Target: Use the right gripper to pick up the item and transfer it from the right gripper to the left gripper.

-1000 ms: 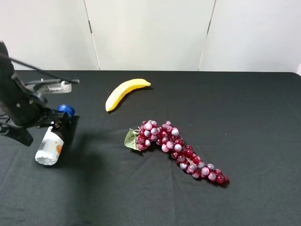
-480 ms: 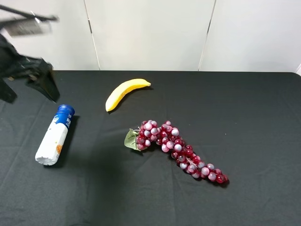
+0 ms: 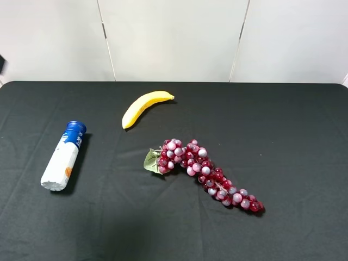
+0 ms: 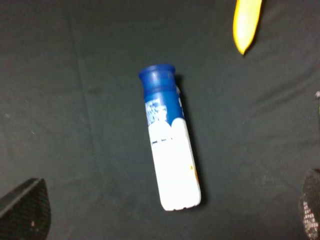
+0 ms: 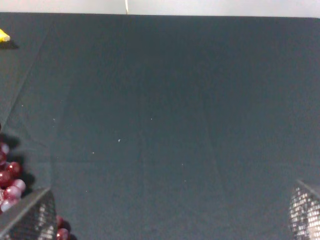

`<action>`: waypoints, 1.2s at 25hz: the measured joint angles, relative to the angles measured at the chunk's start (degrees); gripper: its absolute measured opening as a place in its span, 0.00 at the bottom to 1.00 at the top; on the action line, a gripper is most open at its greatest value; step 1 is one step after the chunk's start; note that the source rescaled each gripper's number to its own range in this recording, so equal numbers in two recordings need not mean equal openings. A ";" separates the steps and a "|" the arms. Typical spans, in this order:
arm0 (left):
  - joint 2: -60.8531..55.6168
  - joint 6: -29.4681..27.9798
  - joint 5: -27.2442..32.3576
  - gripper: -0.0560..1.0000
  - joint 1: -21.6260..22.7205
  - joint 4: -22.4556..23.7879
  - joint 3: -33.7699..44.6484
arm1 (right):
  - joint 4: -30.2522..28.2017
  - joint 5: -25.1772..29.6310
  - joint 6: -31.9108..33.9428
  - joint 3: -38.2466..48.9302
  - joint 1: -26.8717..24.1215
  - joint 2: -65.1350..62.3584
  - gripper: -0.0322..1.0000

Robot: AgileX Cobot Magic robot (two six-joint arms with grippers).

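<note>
The item, a white bottle (image 3: pixel 63 157) with a blue cap, lies on its side on the black table (image 3: pixel 283 125) at the left, cap pointing to the far side. No gripper touches it. In the left wrist view the bottle (image 4: pixel 170 160) lies well below my left gripper (image 4: pixel 168 222), which is open and empty; only its two fingertips (image 4: pixel 25 210) show at the corners. My right gripper (image 5: pixel 168 220) is open and empty above bare black cloth, with its fingertips (image 5: pixel 306 210) at the corners. Only a dark sliver of my left gripper shows at the left edge of the exterior high view.
A yellow banana (image 3: pixel 143 106) lies at the back centre; its tip shows in the left wrist view (image 4: pixel 246 25). A red grape bunch (image 3: pixel 202 170) lies mid-table, and its edge shows in the right wrist view (image 5: pixel 9 182). A white wall stands behind the table.
My left gripper, which was at the bottle's cap end a second ago, has let go and risen away to the left, almost out of the exterior high view. The bottle has stayed lying on the table.
</note>
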 joint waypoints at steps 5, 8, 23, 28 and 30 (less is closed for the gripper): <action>-9.55 -0.06 1.52 1.00 0.00 0.00 -0.02 | 0.00 0.00 0.00 0.00 0.00 0.00 1.00; -15.03 -0.06 4.01 1.00 0.00 0.00 0.76 | 0.00 0.00 0.00 0.00 0.00 0.00 1.00; -48.28 2.07 5.54 1.00 0.00 -3.86 27.82 | 0.00 0.00 0.00 0.00 0.00 0.00 1.00; -53.98 2.34 4.08 1.00 0.00 -3.97 31.06 | 0.00 0.00 0.00 0.00 0.00 0.00 1.00; -54.10 2.34 4.02 1.00 0.00 -3.97 31.57 | 0.00 0.00 0.00 0.00 0.00 0.00 1.00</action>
